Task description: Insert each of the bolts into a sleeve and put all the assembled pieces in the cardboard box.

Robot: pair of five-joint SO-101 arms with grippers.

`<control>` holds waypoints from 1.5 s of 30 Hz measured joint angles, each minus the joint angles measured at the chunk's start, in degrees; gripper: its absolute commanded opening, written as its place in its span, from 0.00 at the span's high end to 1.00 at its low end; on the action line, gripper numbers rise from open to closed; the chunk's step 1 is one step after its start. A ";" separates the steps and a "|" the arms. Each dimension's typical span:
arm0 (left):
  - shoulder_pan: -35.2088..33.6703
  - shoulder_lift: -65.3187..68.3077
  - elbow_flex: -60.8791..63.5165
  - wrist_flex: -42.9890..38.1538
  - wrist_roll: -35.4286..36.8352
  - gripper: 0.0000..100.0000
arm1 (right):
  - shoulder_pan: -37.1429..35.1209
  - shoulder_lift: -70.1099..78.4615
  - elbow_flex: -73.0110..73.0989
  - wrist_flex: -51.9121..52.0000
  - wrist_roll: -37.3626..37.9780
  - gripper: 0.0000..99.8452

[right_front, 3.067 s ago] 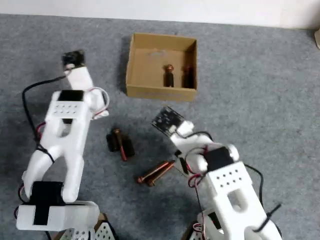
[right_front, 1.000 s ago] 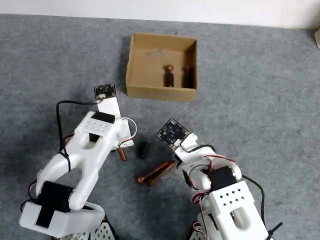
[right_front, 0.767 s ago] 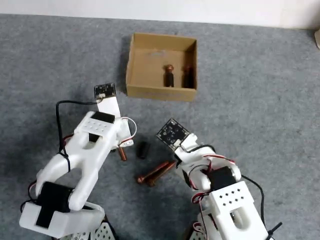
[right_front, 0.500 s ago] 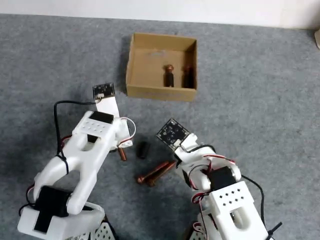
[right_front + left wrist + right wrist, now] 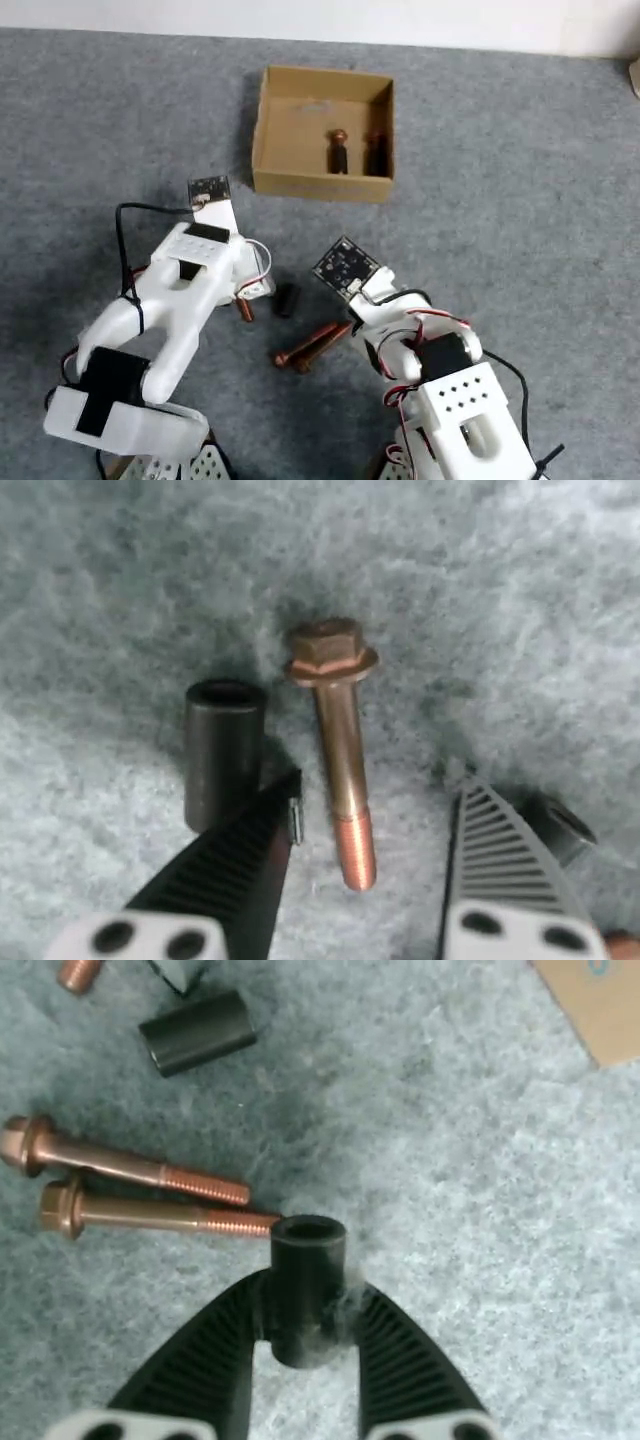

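Straddling the bolt point(image 5: 338, 770) with our open left gripper point(image 5: 378, 792), we are risking knocking the adjacent sleeve point(image 5: 222, 750); our right gripper point(image 5: 313, 1295) is clamping a second sleeve point(image 5: 305, 1260).

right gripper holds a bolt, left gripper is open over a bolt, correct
No: the right gripper holds a black sleeve, not a bolt, as the right wrist view shows. The left gripper is open over a bolt.
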 measured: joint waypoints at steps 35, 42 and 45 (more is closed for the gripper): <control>-5.45 0.88 -0.79 -7.74 0.18 0.98 | 0.00 0.00 0.00 0.00 0.00 0.99; -5.27 0.88 -0.79 -7.91 0.26 1.00 | 0.00 0.00 0.00 0.00 0.00 0.99; -4.22 0.88 -0.79 -7.91 0.26 1.00 | 0.00 0.00 0.00 0.00 0.00 0.99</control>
